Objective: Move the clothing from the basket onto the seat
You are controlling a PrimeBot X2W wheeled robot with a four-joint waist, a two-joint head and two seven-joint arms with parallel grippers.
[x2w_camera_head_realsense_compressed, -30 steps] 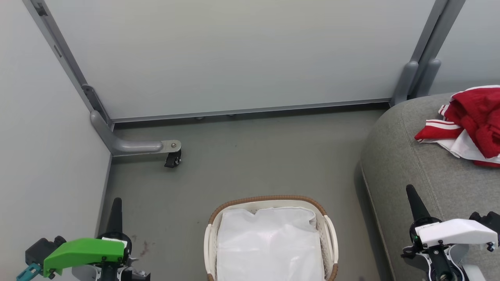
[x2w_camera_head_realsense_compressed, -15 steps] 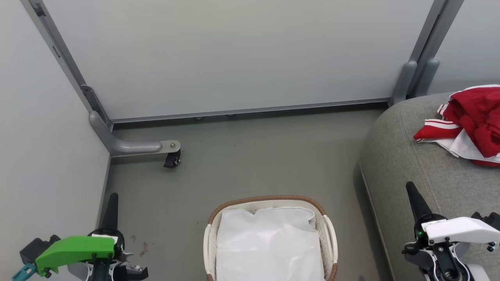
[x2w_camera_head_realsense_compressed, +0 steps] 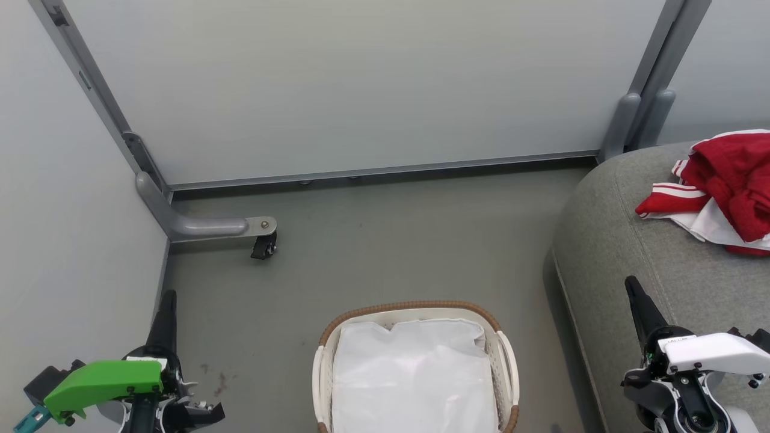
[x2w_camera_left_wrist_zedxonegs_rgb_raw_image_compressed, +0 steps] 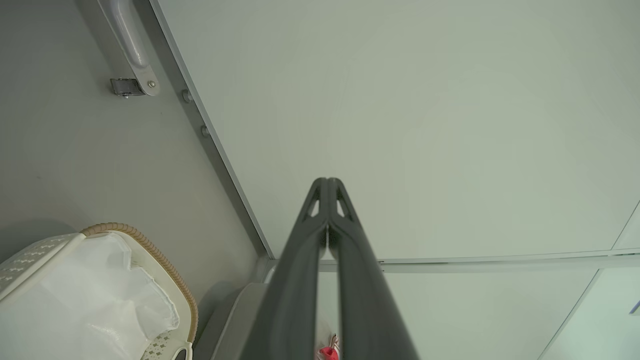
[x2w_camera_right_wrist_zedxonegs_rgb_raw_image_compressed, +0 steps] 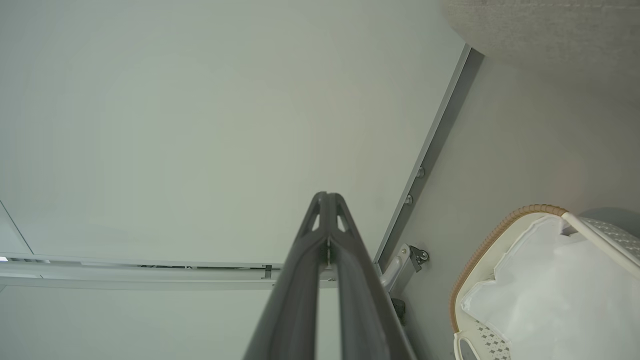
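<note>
The red clothing (x2w_camera_head_realsense_compressed: 731, 186) with white panels and stripes lies bunched on the grey seat (x2w_camera_head_realsense_compressed: 625, 252) at the right edge of the head view. On the floor at bottom centre stands the cream basket (x2w_camera_head_realsense_compressed: 415, 308) with its brown woven rim, and in it I see just the white liner (x2w_camera_head_realsense_compressed: 415, 379). My left gripper (x2w_camera_head_realsense_compressed: 166, 300) is shut and empty at the lower left, near the left panel. Over the seat's front edge, at the lower right, my right gripper (x2w_camera_head_realsense_compressed: 633, 285) is shut and empty. Both wrist views show shut fingertips (x2w_camera_left_wrist_zedxonegs_rgb_raw_image_compressed: 327, 182) (x2w_camera_right_wrist_zedxonegs_rgb_raw_image_compressed: 327, 196) and the basket (x2w_camera_left_wrist_zedxonegs_rgb_raw_image_compressed: 150, 250) (x2w_camera_right_wrist_zedxonegs_rgb_raw_image_compressed: 492, 235).
Pale partition panels (x2w_camera_head_realsense_compressed: 361, 84) close the back and the left side. A grey panel foot with a black caster (x2w_camera_head_realsense_compressed: 262, 245) juts onto the floor at the left. Grey floor (x2w_camera_head_realsense_compressed: 409, 240) lies between basket, panels and seat.
Both grippers have drifted slightly up in the head view, the left one toward the left panel. The clothing, basket and seat have not moved.
</note>
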